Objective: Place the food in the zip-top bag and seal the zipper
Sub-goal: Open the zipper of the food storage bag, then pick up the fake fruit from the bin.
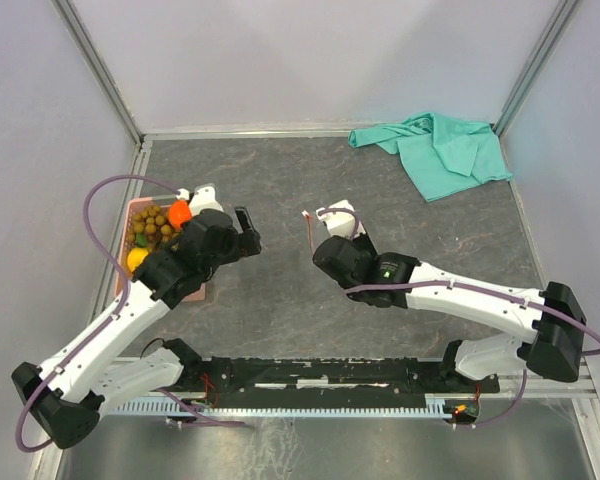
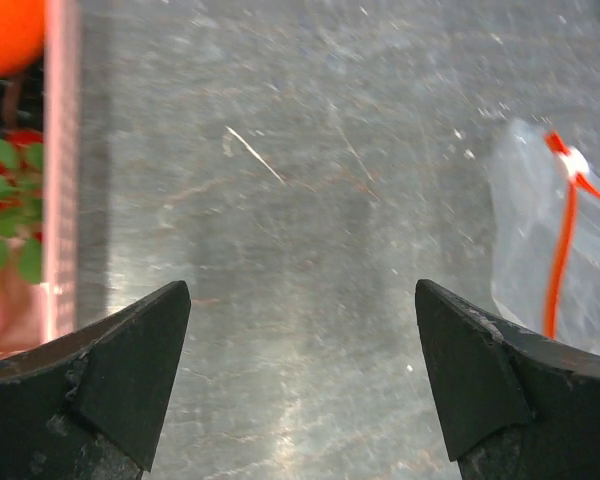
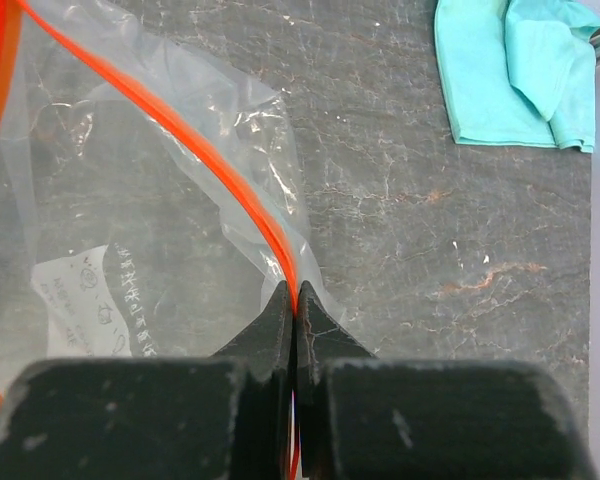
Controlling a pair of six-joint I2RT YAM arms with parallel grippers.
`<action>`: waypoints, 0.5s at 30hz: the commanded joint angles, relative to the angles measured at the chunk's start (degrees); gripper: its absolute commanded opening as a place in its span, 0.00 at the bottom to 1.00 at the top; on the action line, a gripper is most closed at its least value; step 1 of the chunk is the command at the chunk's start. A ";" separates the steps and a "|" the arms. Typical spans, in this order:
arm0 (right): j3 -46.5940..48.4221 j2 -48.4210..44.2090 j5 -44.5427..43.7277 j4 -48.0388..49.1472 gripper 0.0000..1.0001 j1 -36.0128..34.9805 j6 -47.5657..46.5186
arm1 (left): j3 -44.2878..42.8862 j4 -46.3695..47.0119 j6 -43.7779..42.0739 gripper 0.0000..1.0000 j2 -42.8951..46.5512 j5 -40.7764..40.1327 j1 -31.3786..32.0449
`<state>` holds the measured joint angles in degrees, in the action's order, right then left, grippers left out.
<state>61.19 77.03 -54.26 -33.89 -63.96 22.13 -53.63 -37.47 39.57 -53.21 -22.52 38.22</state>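
Note:
The clear zip-top bag [image 3: 130, 190] hangs from my right gripper [image 3: 295, 297], which is shut on its orange-red zipper [image 3: 200, 130] strip. In the top view that gripper [image 1: 323, 220] holds the bag above the middle of the table, with the strip [image 1: 308, 226] just visible. My left gripper [image 2: 302, 288] is open and empty over bare table; the bag [image 2: 540, 250] is to its right. In the top view it [image 1: 248, 232] is just right of the pink basket [image 1: 140, 205], which holds an orange [image 1: 180, 212], brown berries [image 1: 152, 222] and a yellow fruit [image 1: 137, 259]. The grapes are hidden.
A teal cloth [image 1: 440, 150] lies crumpled at the back right and also shows in the right wrist view [image 3: 515, 70]. The basket's pink wall [image 2: 60, 150] is at the left of the left wrist view, with the orange [image 2: 5, 30] behind it. Grey walls enclose the table.

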 commanded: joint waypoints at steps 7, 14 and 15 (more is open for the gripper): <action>-1.58 -2.83 -2.15 5.65 0.02 1.18 -3.51 | -4.64 -4.13 0.26 1.00 -2.67 -3.07 -18.44; -3.37 -4.21 -0.72 8.32 0.02 1.21 -5.32 | -5.44 0.44 -4.41 0.99 -11.47 3.21 -30.40; -3.51 -4.31 -0.68 8.38 0.02 1.25 -5.34 | -5.90 0.73 -5.14 0.99 -13.31 3.90 -31.92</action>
<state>58.33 75.18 -54.22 -29.12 -62.87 18.28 -57.39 -40.64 38.68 -61.87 -22.28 9.93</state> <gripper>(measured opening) 0.022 0.993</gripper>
